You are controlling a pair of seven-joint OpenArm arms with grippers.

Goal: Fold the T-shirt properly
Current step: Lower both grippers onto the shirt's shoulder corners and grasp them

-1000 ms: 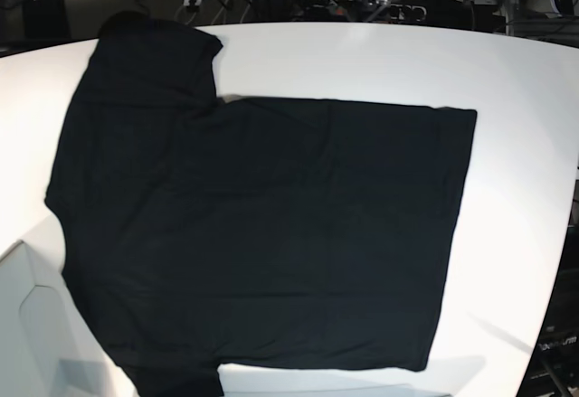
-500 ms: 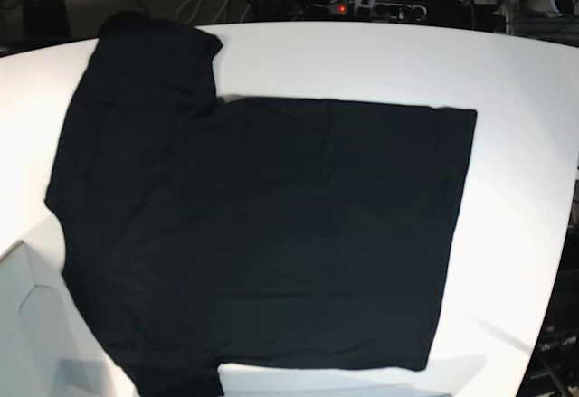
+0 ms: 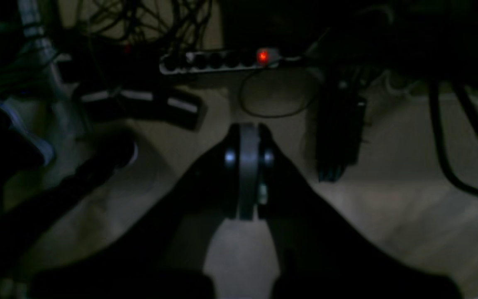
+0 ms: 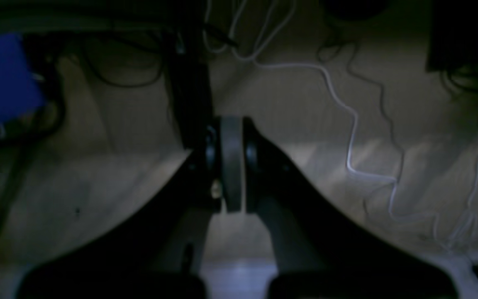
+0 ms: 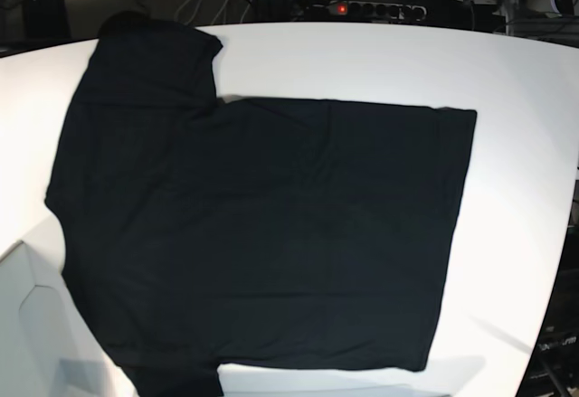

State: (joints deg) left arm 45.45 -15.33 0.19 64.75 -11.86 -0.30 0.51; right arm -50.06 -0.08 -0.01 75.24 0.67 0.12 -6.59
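we see the t-shirt (image 5: 262, 234) spread flat and unfolded on the white tabletop (image 5: 525, 144), its neck end toward the left edge, its hem toward the right, one sleeve reaching the far left corner and the other running off the near edge. in our wrist views the left hand (image 3: 247, 172) has its jaws pressed together on nothing — below it lies a dim floor with a power strip (image 3: 222, 62) showing a red light. the right hand (image 4: 230, 164) is likewise closed and empty, over floor with a white cable (image 4: 347, 124) — and a blue box (image 4: 2, 79) at the side.
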